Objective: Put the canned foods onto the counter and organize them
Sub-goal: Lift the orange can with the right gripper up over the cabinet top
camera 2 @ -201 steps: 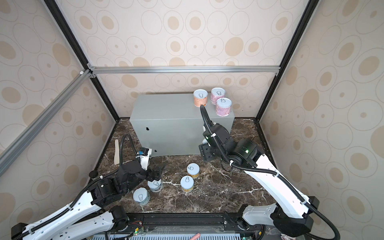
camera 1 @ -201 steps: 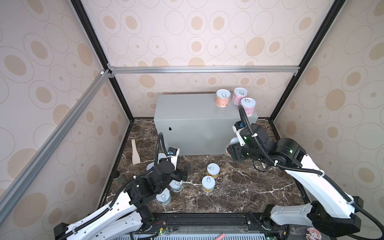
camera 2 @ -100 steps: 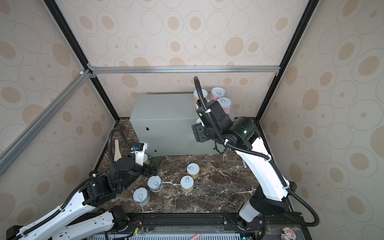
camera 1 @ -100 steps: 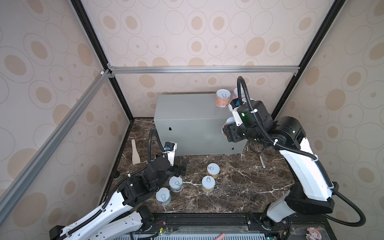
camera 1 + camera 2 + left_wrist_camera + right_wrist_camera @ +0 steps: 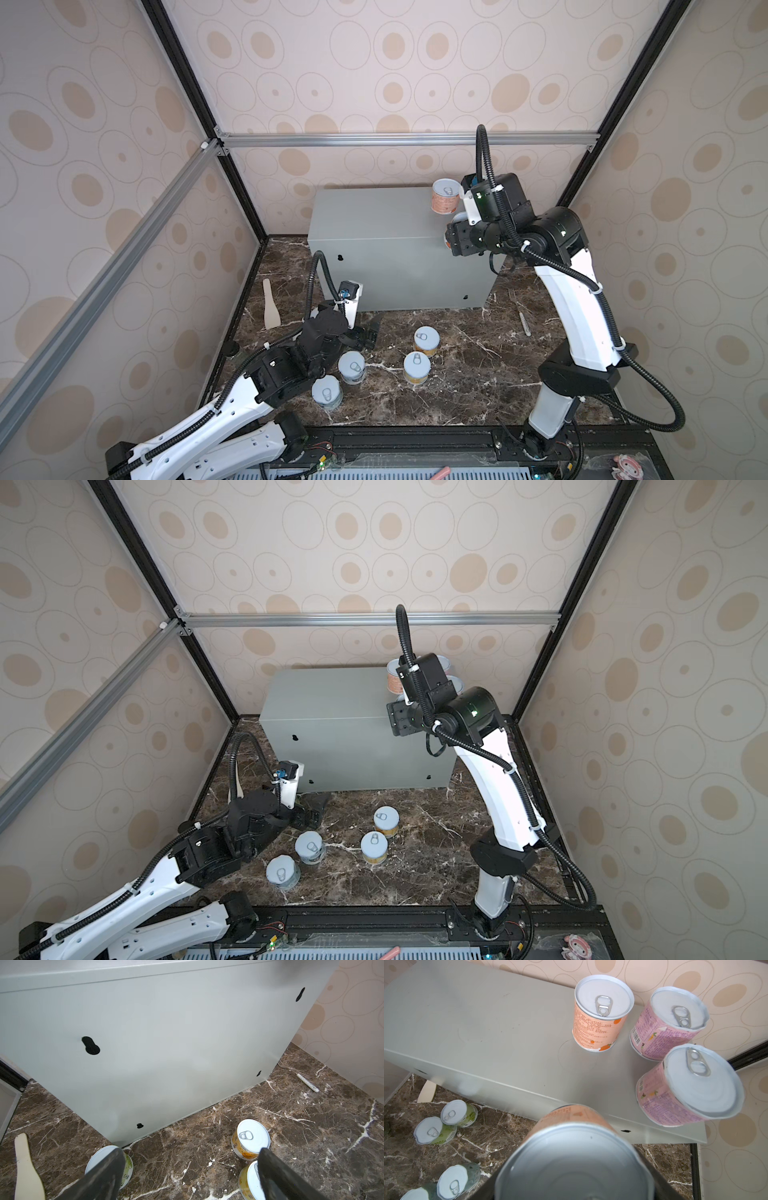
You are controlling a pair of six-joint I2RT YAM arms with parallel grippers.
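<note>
An orange can is gripped in the part-closed jaws of the right gripper, raised at the front edge of the counter, seemingly so it can be set beside its twin just ahead, next to two pink cans. The left gripper is held wide open and empty, raised, with a green can and yellow cans close before its fingers.

Reads as a robotics lab cell dressed up as a kitchen. Framed by aluminium bars and black posts, panelled with beige circle-print wallpaper. Fitted with two white-and-black robot arms on a front rail with bare wiring. Borrows kitchen touches: a dark brown marble worktop, a pale rice paddle, a fork and pull-tab cans set on it.
</note>
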